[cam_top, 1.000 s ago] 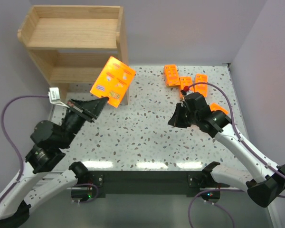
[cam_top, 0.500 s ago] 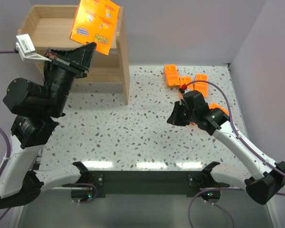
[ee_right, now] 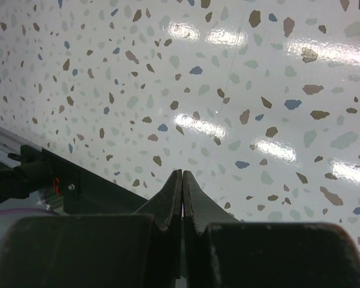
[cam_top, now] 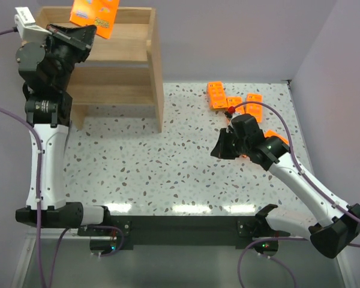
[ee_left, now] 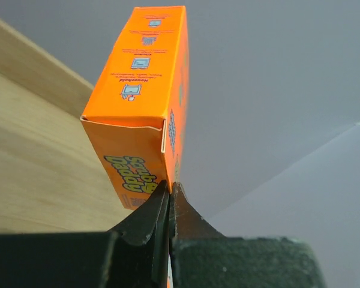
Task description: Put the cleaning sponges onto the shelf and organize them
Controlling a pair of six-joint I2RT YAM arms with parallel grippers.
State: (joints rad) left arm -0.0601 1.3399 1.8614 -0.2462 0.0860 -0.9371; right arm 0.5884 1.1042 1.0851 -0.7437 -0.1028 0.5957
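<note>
My left gripper [cam_top: 89, 31] is raised high and shut on the lower edge of one orange sponge pack [cam_top: 95, 12], holding it upright over the top tier of the wooden shelf [cam_top: 117, 43]. The left wrist view shows the pack [ee_left: 141, 102] pinched between my fingers, the gripper [ee_left: 170, 187] above the shelf's wood [ee_left: 30, 162]. Other orange packs lie at the back right of the table: one [cam_top: 216, 95], another [cam_top: 234, 105], a third [cam_top: 254, 101], and one [cam_top: 277, 137] partly hidden by my right arm. My right gripper [cam_top: 216, 152] is shut and empty above the speckled table [ee_right: 183, 175].
The shelf's lower tier [cam_top: 111, 94] is open toward the table. The speckled tabletop [cam_top: 168, 162] runs between the arms. A purple-grey wall stands behind the shelf, and the table's dark front edge [ee_right: 54, 174] is near my right gripper.
My left arm has lifted the orange pack from beside the shelf's lower tier up and to the left, over the top tier. The right arm has barely moved.
</note>
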